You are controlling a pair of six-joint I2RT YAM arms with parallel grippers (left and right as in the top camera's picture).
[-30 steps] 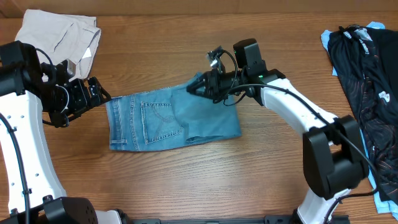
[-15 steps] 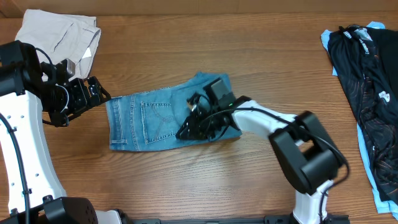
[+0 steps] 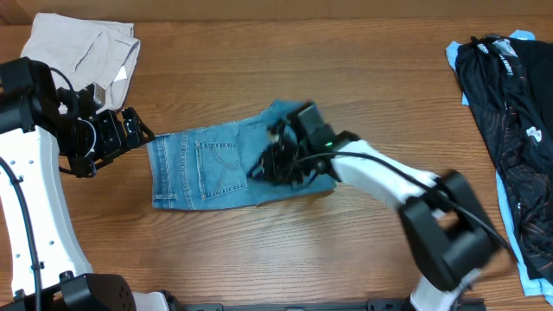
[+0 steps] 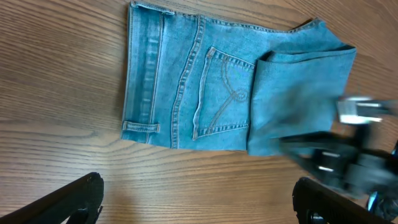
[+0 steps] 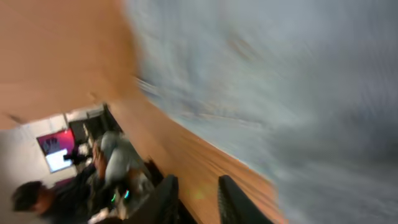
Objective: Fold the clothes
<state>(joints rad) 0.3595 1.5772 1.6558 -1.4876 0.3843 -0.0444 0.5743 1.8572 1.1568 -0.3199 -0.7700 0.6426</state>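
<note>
Stillness on my left: the left gripper (image 3: 136, 132) hovers just off the waistband end of the jeans (image 3: 203, 168), exactly where it was a second ago, its jaws spread as wide as they go and holding nothing. The change is on my right. A second ago the right gripper (image 3: 257, 171) was at the far upper edge of the folded-over legs; it has since swept down across that panel and now sits low over it, near the edge that laps the seat. The right wrist view is smeared with motion, so the arm is moving fast. There the jaws look nearly closed with only a narrow gap. I cannot tell whether they pinch any denim. The bundle's outline has barely shifted, so I judge this to be a smoothing pass or a reach for a new hold, not a completed fold. The jeans likely need one more fold.

The jeans lie mid-counter (image 3: 259, 69), light blue, seat upward. At the left is the waistband with a belt loop, then a stitched back pocket (image 4: 224, 93). The legs are doubled back as a plainer, smoother panel (image 4: 292, 93) covering the right half. Its upper right corner juts out, so the edges are not square.
</note>
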